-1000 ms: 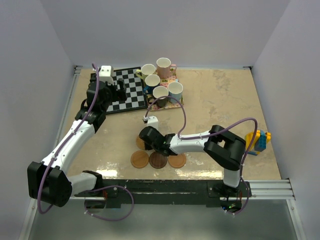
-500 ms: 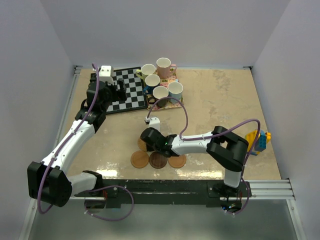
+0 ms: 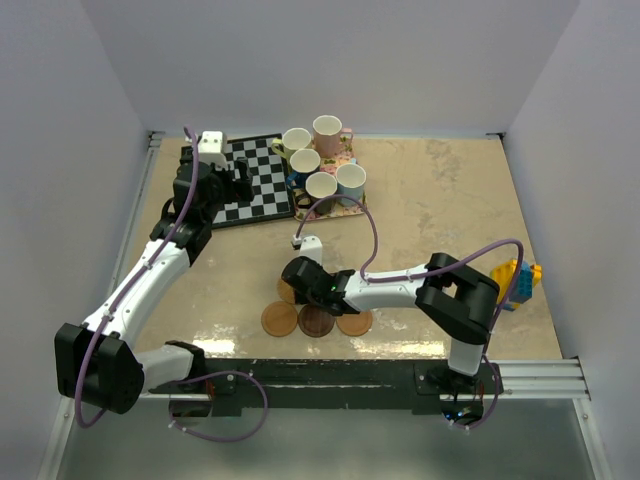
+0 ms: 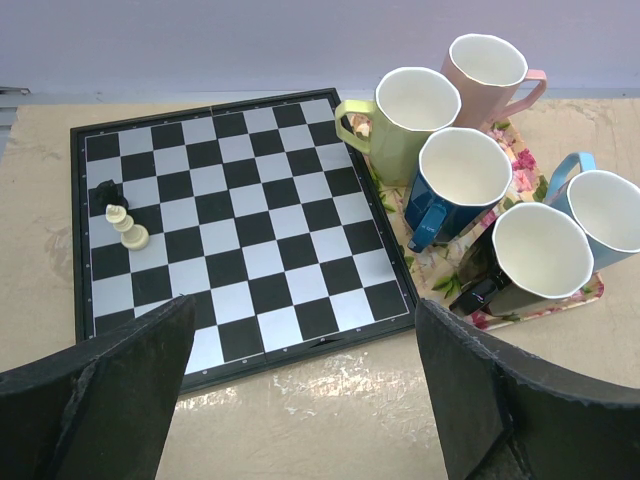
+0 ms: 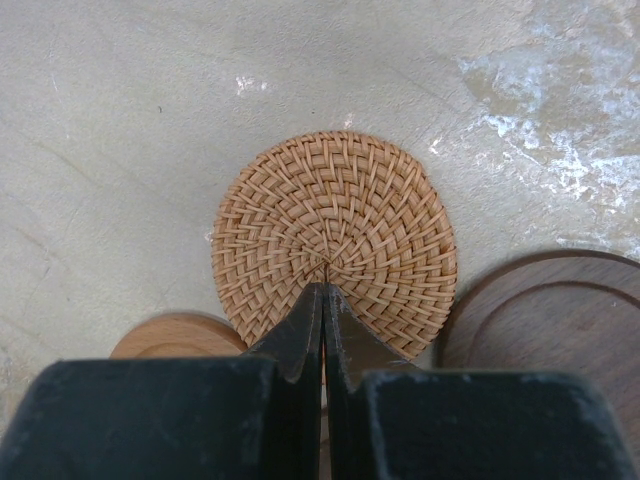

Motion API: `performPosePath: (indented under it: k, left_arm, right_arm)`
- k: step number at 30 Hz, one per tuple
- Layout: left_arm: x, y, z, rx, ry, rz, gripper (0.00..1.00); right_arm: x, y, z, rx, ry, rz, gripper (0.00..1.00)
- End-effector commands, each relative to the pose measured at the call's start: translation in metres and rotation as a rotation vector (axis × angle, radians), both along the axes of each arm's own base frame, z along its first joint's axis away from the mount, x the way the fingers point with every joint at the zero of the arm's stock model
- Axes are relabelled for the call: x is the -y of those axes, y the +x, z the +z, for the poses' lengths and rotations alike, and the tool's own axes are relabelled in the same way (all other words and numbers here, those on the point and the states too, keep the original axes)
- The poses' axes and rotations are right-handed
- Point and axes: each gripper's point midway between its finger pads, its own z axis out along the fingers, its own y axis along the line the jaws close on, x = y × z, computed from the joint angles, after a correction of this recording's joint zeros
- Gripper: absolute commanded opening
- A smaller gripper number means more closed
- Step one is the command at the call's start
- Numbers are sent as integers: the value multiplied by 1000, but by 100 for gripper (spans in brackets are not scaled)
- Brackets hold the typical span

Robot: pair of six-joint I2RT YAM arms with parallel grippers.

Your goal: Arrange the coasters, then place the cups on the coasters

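Left gripper (image 4: 305, 318): up at 10 o'clock on the table, hanging over the chessboard (image 4: 240, 220), jaws spread wide with nothing between them.
Chess pieces: a white piece (image 4: 127, 228) and a black piece (image 4: 105, 190), close together at the board's 9 o'clock side.
Cups: all five at 12 o'clock, packed on the floral tray (image 4: 517, 152) just right of the board. The yellow-green cup (image 4: 405, 115) and pink cup (image 4: 490, 70) are farthest, the dark blue cup (image 4: 460, 175) is in the middle, and the black cup (image 4: 535, 255) and light blue cup (image 4: 610, 210) are nearest.
Coasters: down at 6 o'clock by the arm bases, three in a row: orange-brown coaster (image 3: 280, 319), dark brown coaster (image 3: 316, 320), second orange-brown coaster (image 3: 353, 322).
Woven coaster (image 5: 335, 215): flat on the table just beyond that row, at its 11 o'clock.
Right gripper (image 5: 325, 300): jaws pressed tight together, holding nothing, with the tips over the woven coaster's near half. Can't tell if they touch it.
Toy blocks (image 3: 517, 280): yellow and blue, off at 3 o'clock near the right wall.
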Motion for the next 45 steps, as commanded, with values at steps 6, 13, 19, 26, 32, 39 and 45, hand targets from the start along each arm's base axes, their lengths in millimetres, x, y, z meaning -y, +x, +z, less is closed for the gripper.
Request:
performPosePath:
  k: [6, 13, 19, 26, 32, 39, 45]
  left_arm:
    - [4, 1, 16, 56, -19, -15, 95]
    - [4, 1, 16, 56, -19, -15, 95]
    - [4, 2, 16, 56, -20, -17, 95]
    - [4, 2, 14, 53, -19, -17, 95]
    - [5, 2, 15, 53, -20, -20, 95]
    - [5, 2, 14, 52, -20, -18, 95]
    - [4, 2, 15, 53, -19, -17, 95]
  right_arm:
    - [63, -35, -52, -128, -277, 7, 0]
    - [57, -32, -49, -118, -268, 11, 0]
    - [51, -27, -48, -106, -276, 13, 0]
    - [39, -20, -41, -83, -261, 20, 0]
    - [24, -13, -32, -61, -233, 36, 3]
    - [2, -2, -4, -10, -170, 59, 9]
    - [-14, 8, 42, 56, -84, 65, 18]
